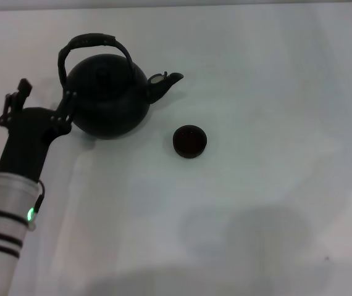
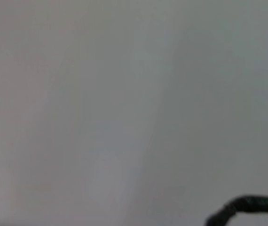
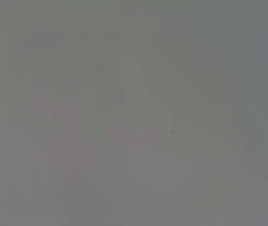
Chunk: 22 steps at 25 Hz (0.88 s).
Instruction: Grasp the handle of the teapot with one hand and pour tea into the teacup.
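On my head view I count one teapot, one teacup and one robot arm on a plain white worktop. I can read no brand, label or writing on anything.

At the far left, my left arm rises from the lower corner: a white sleeve with two dark bands and a small green light, then a black wrist section. The left end effector sits just beside the left flank of the teapot. Its fingers are spread, one reaching near the base of the handle, the other farther out to the left. It grips nothing.

The teapot is a large round black pot in the upper left part of the worktop. It stands upright, with its arched handle over the top and its short spout pointing right.

Right of the spout and a little nearer to me sits the teacup, small, round and dark, standing apart from the pot.

My left wrist view shows pale worktop and one dark curved edge at the frame's border. My right wrist view shows only blank grey surface; the right end effector is out of sight.
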### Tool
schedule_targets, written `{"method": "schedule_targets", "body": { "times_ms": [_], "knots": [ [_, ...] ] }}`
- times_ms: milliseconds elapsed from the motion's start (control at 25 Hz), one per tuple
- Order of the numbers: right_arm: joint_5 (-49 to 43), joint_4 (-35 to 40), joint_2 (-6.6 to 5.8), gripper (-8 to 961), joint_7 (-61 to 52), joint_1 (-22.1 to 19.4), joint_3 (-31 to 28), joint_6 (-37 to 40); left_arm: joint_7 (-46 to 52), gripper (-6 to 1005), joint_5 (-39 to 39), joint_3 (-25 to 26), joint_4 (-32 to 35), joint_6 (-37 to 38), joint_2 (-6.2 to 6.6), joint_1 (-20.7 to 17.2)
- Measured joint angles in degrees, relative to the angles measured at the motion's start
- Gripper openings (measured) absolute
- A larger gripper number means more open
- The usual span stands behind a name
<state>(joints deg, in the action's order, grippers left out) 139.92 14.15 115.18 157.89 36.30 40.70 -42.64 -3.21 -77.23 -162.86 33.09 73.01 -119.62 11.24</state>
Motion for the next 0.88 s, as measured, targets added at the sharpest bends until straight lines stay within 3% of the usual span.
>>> {"method": "schedule_targets", "body": {
  "times_ms": [200,400,720,880],
  "knots": [
    [0.0,0.0,-0.01,840,0.1,-0.3,0.0,0.0,4.9,866,-0.8,0.7,-2.1,5.5,0.3,-3.6],
    [0.0,-0.6,0.14,840,0.0,-0.7,0.4,-0.2,11.7,863,-6.8,0.8,-9.8,8.4,0.42,-3.8],
    [-0.1,-5.4,0.23,840,-0.9,-3.1,1.6,-7.3,13.6,861,-13.6,0.8,-17.9,8.0,0.44,1.5],
    [-0.7,-7.7,0.33,840,-4.0,-7.0,1.8,-11.9,13.5,861,-16.4,0.8,-21.4,8.0,0.44,5.4]
  ]
}}
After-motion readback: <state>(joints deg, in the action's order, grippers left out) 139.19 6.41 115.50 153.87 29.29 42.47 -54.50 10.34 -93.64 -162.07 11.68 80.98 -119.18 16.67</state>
